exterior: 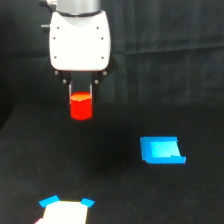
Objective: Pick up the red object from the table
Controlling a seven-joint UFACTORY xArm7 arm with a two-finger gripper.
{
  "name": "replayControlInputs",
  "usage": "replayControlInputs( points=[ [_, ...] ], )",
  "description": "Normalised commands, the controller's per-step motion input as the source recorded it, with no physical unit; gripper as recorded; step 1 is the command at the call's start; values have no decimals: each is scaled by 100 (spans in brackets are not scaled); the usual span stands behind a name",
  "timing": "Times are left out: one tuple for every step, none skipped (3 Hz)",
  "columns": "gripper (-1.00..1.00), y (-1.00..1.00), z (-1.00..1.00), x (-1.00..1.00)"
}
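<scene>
Claw was clamped on the red object, w/ the block hanging betw. its fingers, raised above the black surface.

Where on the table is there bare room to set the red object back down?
The pincer holds the red object above the table. Bare patches: the wide black stretch between the blue piece and the white piece with blue corners, and everything toward the exterior view's right beyond the blue piece. Nowhere is crowded; only the bottom edge near the white piece is tight.
</scene>
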Motion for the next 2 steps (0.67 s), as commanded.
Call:
replayControlInputs(
  points=[
    [-100,-42,48,-21],
    [-100,-72,38,-9]
  ],
)
